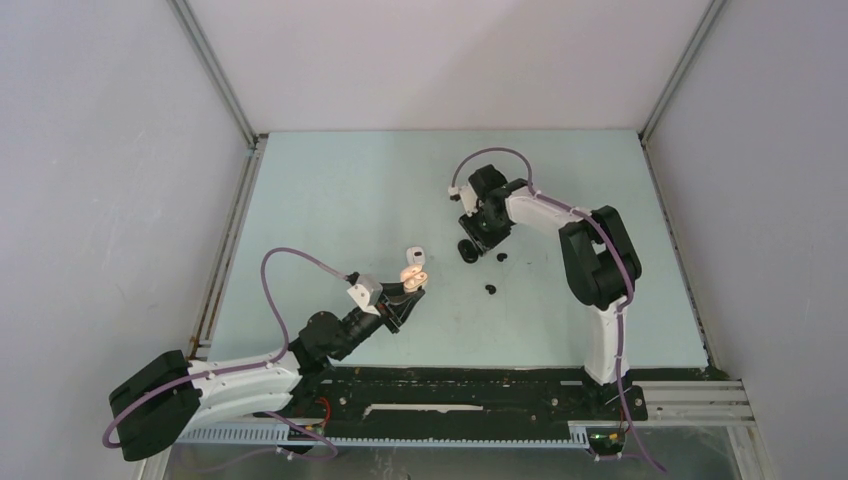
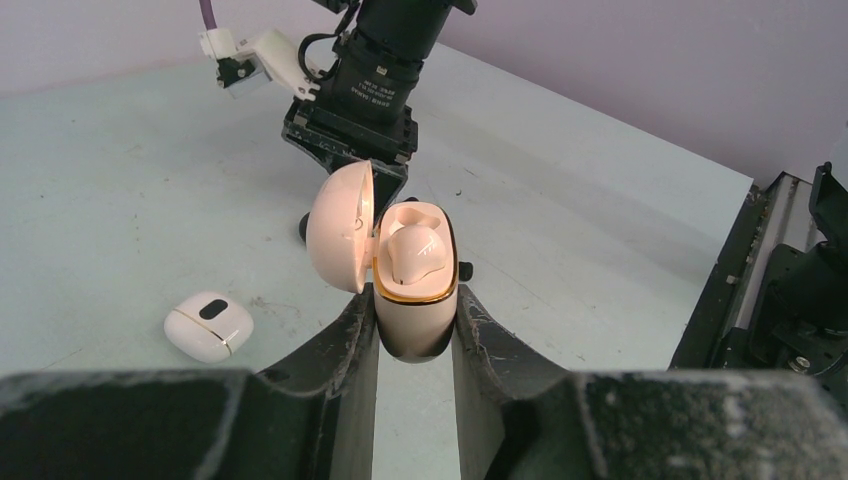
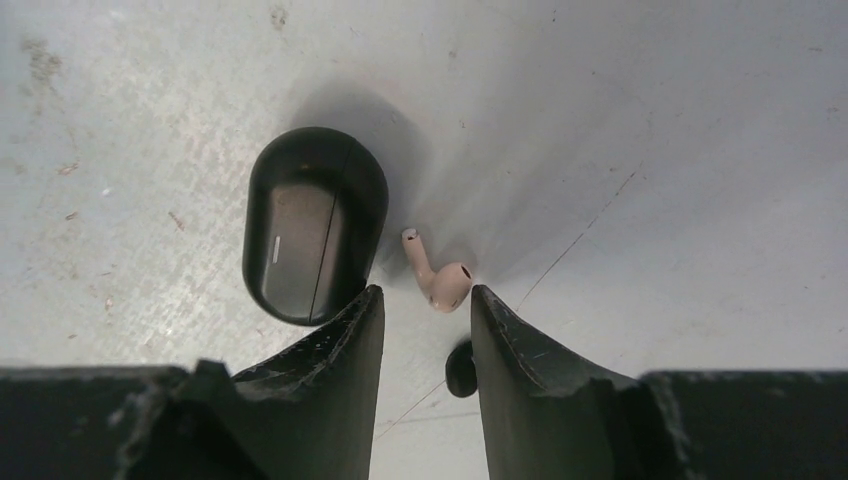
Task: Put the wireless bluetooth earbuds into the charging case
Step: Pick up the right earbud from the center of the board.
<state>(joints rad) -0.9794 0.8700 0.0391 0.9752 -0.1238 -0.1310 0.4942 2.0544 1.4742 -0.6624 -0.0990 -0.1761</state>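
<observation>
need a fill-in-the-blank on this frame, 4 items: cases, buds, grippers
1. The left gripper holds the pink case with its lid ___.
2. The loose earbud just ahead of the right gripper is ___ in colour.
3. The closed case beside that earbud is ___ in colour.
4. The white case lies on the table with its lid ___.

Missing words: open; pink; black; shut.

Pale pink charging case, gold band round its rim; pale pink earbud seated inside. Near it, white case with black oval patch and thin gold seam. Glossy black case bearing a small white dash; beside it loose pink earbud and black bud. Pale mint-green bench.
</observation>
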